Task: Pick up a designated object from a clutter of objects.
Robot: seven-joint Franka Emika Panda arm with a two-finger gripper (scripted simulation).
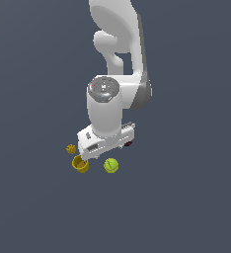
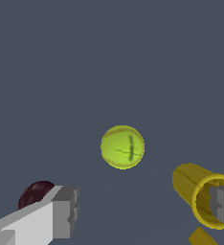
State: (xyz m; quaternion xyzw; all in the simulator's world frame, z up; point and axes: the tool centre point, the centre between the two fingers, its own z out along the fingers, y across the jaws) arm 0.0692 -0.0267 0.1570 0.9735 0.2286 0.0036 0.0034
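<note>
The yellow-green ball [image 2: 122, 147] with a thin dark seam lies on the grey floor; it also shows in the exterior view [image 1: 111, 165]. My gripper [image 2: 142, 210] is open and empty, its jaws wide apart. The ball lies beyond the gap, apart from both fingers. One finger [image 2: 61, 213] stands in front of the dark-red ball [image 2: 35, 194]. The other finger [image 2: 223, 206] stands in front of the yellow cup's mouth [image 2: 195, 191]. In the exterior view the white hand [image 1: 105, 141] hovers just behind the ball and hides the fingertips.
The yellow cup [image 1: 80, 163] stands upright at the exterior view's left of the ball. The mustard-yellow lump [image 1: 71, 148] lies behind the cup, and its corner shows in the wrist view [image 2: 202, 237]. The dark-red ball [image 1: 129, 144] peeks from under the hand.
</note>
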